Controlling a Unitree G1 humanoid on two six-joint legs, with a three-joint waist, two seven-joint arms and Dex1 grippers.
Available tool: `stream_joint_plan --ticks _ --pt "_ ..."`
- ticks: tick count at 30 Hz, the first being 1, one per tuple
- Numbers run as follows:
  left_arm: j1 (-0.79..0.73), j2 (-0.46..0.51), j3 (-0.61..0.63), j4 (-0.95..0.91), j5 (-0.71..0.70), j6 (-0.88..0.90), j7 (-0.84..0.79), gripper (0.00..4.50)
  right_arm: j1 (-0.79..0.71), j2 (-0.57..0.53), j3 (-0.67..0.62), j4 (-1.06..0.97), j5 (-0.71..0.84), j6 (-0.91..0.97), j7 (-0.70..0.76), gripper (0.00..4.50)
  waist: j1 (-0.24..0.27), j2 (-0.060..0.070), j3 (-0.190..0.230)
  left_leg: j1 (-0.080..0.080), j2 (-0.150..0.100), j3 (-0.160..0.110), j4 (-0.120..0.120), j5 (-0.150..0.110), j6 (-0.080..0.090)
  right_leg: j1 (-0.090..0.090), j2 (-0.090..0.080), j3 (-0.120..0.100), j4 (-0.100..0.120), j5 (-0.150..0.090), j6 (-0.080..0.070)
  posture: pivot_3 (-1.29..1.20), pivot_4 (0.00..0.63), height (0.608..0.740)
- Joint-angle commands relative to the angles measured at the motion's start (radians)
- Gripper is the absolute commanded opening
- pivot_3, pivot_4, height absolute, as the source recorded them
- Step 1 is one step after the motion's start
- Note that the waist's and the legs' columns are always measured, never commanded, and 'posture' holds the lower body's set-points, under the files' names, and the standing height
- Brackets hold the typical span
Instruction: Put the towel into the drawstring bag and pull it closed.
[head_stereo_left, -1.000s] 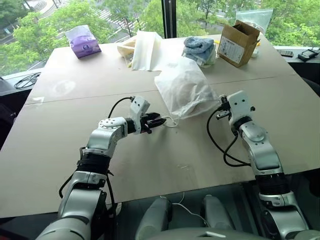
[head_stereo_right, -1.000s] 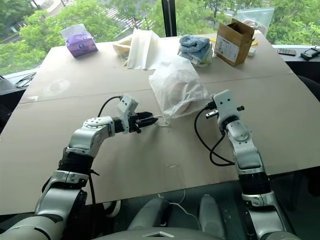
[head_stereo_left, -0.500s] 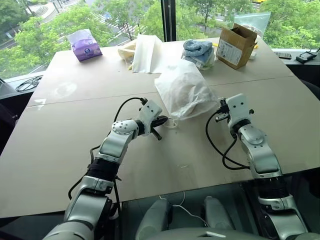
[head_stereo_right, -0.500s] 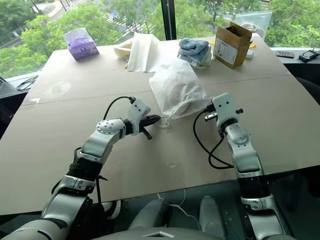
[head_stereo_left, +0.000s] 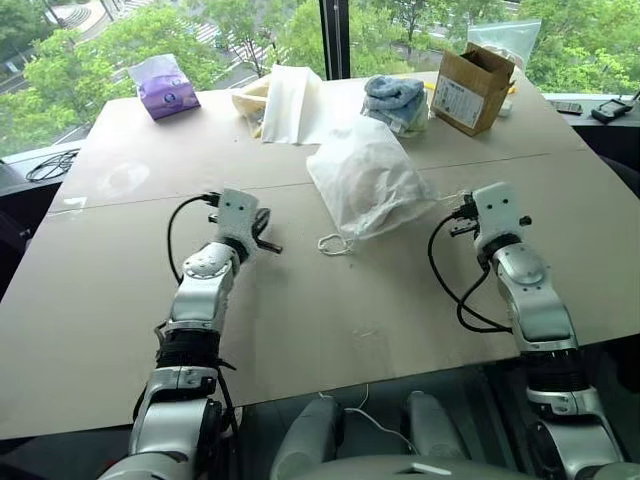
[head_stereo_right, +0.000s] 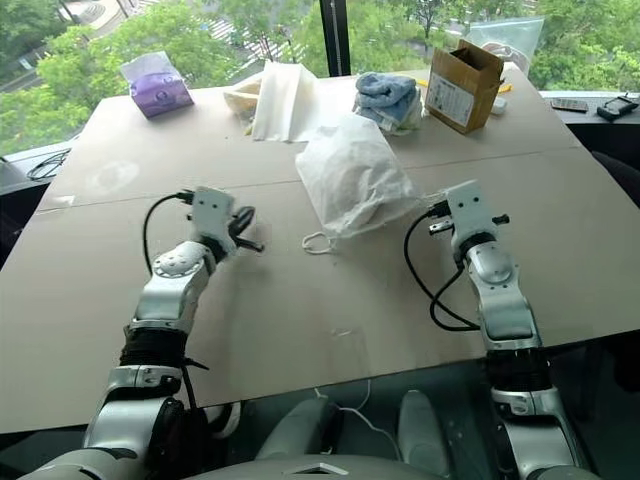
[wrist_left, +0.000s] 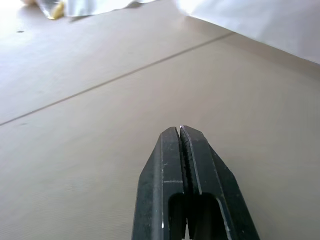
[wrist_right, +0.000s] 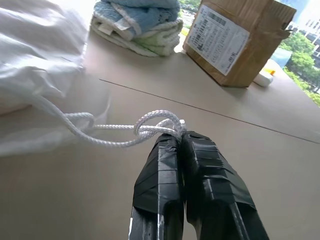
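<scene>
The white drawstring bag (head_stereo_left: 365, 180) lies bulging mid-table, mouth toward me. The towel is in view behind the bag. My right gripper (wrist_right: 177, 135) is shut on a knotted white cord (wrist_right: 150, 127) that runs back to the bag (wrist_right: 35, 50); in the head view it sits just right of the bag's mouth (head_stereo_left: 460, 208). Another cord loop (head_stereo_left: 335, 245) lies loose on the table in front of the bag. My left gripper (head_stereo_left: 262, 232) hovers well to the left of that loop, its fingers (wrist_left: 197, 165) shut with nothing between them.
At the far side stand a purple tissue pack (head_stereo_left: 167, 85), a folded cream sheet-like cloth (head_stereo_left: 290, 102), a blue-and-white pile of cloths (head_stereo_left: 398, 100) and an open cardboard box (head_stereo_left: 475, 85). A seam (head_stereo_left: 150, 195) crosses the tabletop.
My left gripper shut near the cord loop, then swung away to the left empty, and the loop stayed on the table. My right gripper shifted slightly right with its cord.
</scene>
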Motion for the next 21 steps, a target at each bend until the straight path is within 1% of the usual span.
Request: stream_joint_plan --ticks 1,3,6,7,9,10,13,15,18,21 --pt "-0.036 0.001 0.041 -0.016 0.011 -0.09 0.073 0.04 -0.04 0.006 -0.041 -0.006 -0.003 -0.006 -0.054 0.0 0.004 0.0 0.0 -0.004 0.0 0.0 0.001 0.0 0.0 -0.003 0.0 0.0 0.0 0.0 0.0 0.0 0.15 0.74" --pt "-0.029 -0.01 0.028 -0.031 -0.02 -0.056 0.028 0.04 -0.048 0.01 -0.042 0.003 0.002 -0.009 -0.058 0.0 0.004 0.0 0.0 -0.008 -0.001 0.0 0.002 0.0 0.0 -0.007 -0.001 -0.001 0.001 0.0 0.0 0.0 0.15 0.74" --pt "0.011 -0.03 -0.018 -0.128 -0.169 0.055 -0.183 0.04 -0.056 0.017 -0.035 0.009 0.008 -0.012 -0.059 0.0 0.001 0.0 0.0 -0.009 -0.001 0.0 0.002 0.0 0.0 -0.007 -0.001 -0.001 0.001 0.0 0.0 0.0 0.15 0.74" --pt "0.021 -0.012 -0.05 -0.155 -0.174 0.059 -0.249 0.28 -0.056 0.022 -0.031 0.007 0.01 -0.011 -0.059 0.0 -0.001 0.0 0.0 -0.009 -0.001 0.0 0.002 0.0 0.0 -0.007 -0.001 -0.001 0.001 0.0 0.0 0.0 0.15 0.74" --pt "0.031 0.035 -0.115 -0.187 -0.152 0.044 -0.355 0.9 -0.053 0.032 -0.023 0.003 0.012 -0.011 -0.057 0.0 -0.004 0.0 0.0 -0.009 -0.001 0.0 0.001 0.0 0.0 -0.007 0.0 -0.001 0.001 0.0 0.0 0.0 0.15 0.74" --pt "0.036 0.063 -0.152 -0.194 -0.132 0.01 -0.413 1.3 -0.05 0.037 -0.019 0.0 0.013 -0.012 -0.055 0.0 -0.006 0.0 0.0 -0.009 -0.001 0.0 0.001 0.0 0.0 -0.007 0.0 -0.001 0.001 0.0 0.0 0.0 0.15 0.74" --pt "0.039 0.111 -0.212 -0.187 -0.125 -0.031 -0.535 2.81 -0.042 0.051 -0.009 -0.006 0.013 -0.013 -0.053 0.0 -0.011 0.001 0.0 -0.008 0.0 0.001 0.0 0.0 0.0 -0.008 0.001 0.001 0.001 0.0 0.0 0.0 0.15 0.74" --pt "0.027 0.122 -0.235 -0.149 -0.125 -0.039 -0.588 2.81 -0.036 0.057 -0.001 -0.013 0.012 -0.014 -0.05 0.0 -0.009 0.001 0.001 -0.007 0.0 0.001 0.0 0.0 0.0 -0.008 0.001 0.001 0.001 0.0 0.0 0.0 0.15 0.74" --pt "0.005 0.123 -0.262 -0.077 -0.095 -0.075 -0.625 2.81 -0.031 0.06 0.004 -0.021 0.01 -0.016 -0.048 0.0 -0.005 0.001 0.001 -0.008 0.0 0.001 0.0 0.0 0.0 -0.008 0.001 0.001 0.001 0.0 0.0 0.0 0.15 0.74" --pt "-0.029 0.1 -0.272 0.011 -0.055 -0.137 -0.599 2.81 -0.022 0.065 0.002 -0.035 0.009 -0.014 -0.055 0.0 -0.004 0.001 0.001 -0.008 0.0 0.001 0.0 0.0 0.0 -0.008 0.001 0.001 0.001 0.0 0.0 0.0 0.15 0.74"
